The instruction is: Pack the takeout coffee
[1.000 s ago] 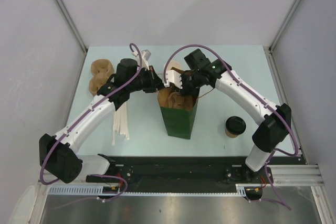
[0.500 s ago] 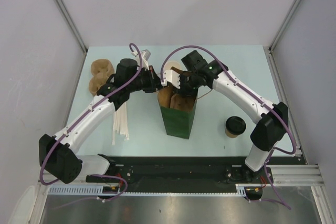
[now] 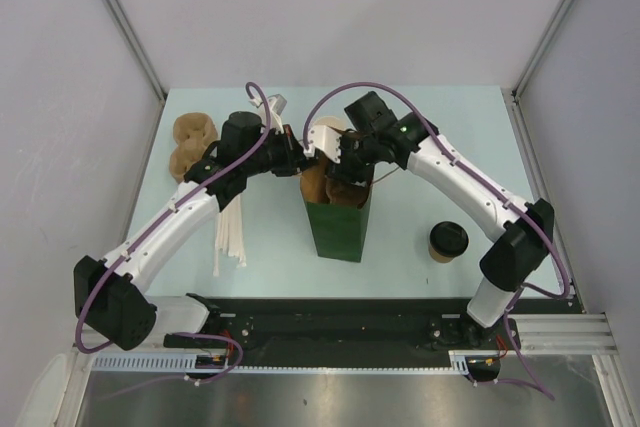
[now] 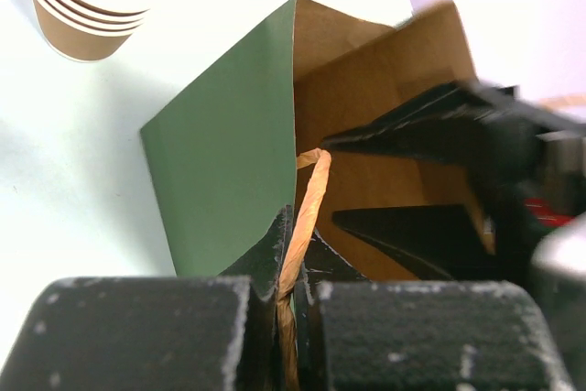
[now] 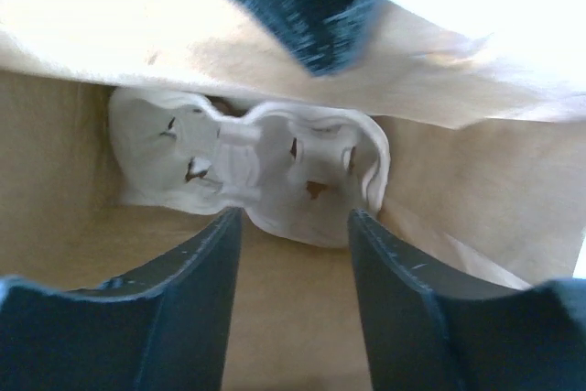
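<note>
The takeout coffee (image 3: 448,241), a small tan cup with a black lid, stands on the table right of the green bag (image 3: 340,232). My left gripper (image 3: 298,160) is shut on the bag's twisted paper handle (image 4: 311,180), holding the left side of the bag (image 4: 229,153) up. My right gripper (image 3: 335,172) hangs in the bag's mouth, open, with nothing between its fingers (image 5: 293,217). Below it a pale moulded cup carrier (image 5: 247,167) lies loose on the bag's bottom. The right gripper's black fingers (image 4: 430,125) show inside the bag in the left wrist view.
A stack of nested tan cups (image 3: 325,130) (image 4: 87,2) stands just behind the bag. Brown pulp carriers (image 3: 192,142) lie at the back left. A bundle of white sticks (image 3: 232,232) lies under the left arm. Grey walls close in the table on three sides.
The right gripper's jaws have opened and let go of the cup carrier, which now rests in the bag. The right wrist has stayed in about the same place. The left gripper has kept its hold.
</note>
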